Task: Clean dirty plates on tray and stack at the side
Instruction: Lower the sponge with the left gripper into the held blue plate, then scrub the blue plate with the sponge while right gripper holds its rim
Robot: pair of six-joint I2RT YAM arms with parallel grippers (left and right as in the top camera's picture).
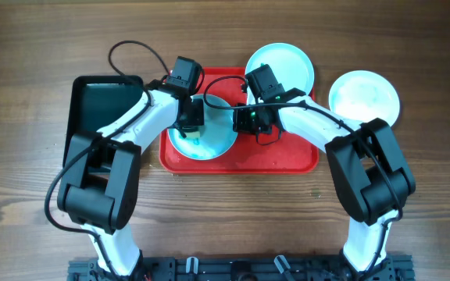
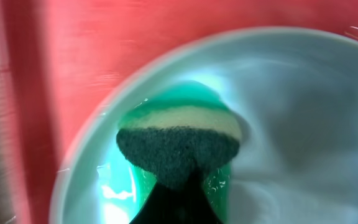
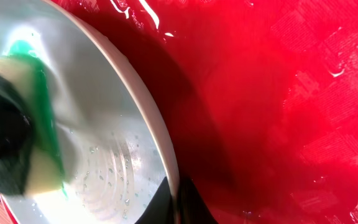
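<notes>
Currently the left hand [image 1: 191, 119] is clenching a sponge [image 2: 179, 146] and pressing it onto the turquoise plate [image 1: 209, 147], which is lying on the left half of the tray [image 1: 287, 160]. The right hand [image 1: 244, 121] is pinching that plate's right rim. A second turquoise plate [image 1: 283, 62] is lying at the tray's far edge. The white plate [image 1: 364, 95] is sitting on the surface [image 1: 428, 203], right of the tray.

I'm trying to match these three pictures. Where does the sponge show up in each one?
Overhead: sponge just left of centre, mostly hidden by the arm above it.
Left wrist: sponge in the middle, dark scrubbing side up.
Right wrist: sponge at the far left edge.
Shared landmark: the pale plate it rests on, over the red tray.
</notes>
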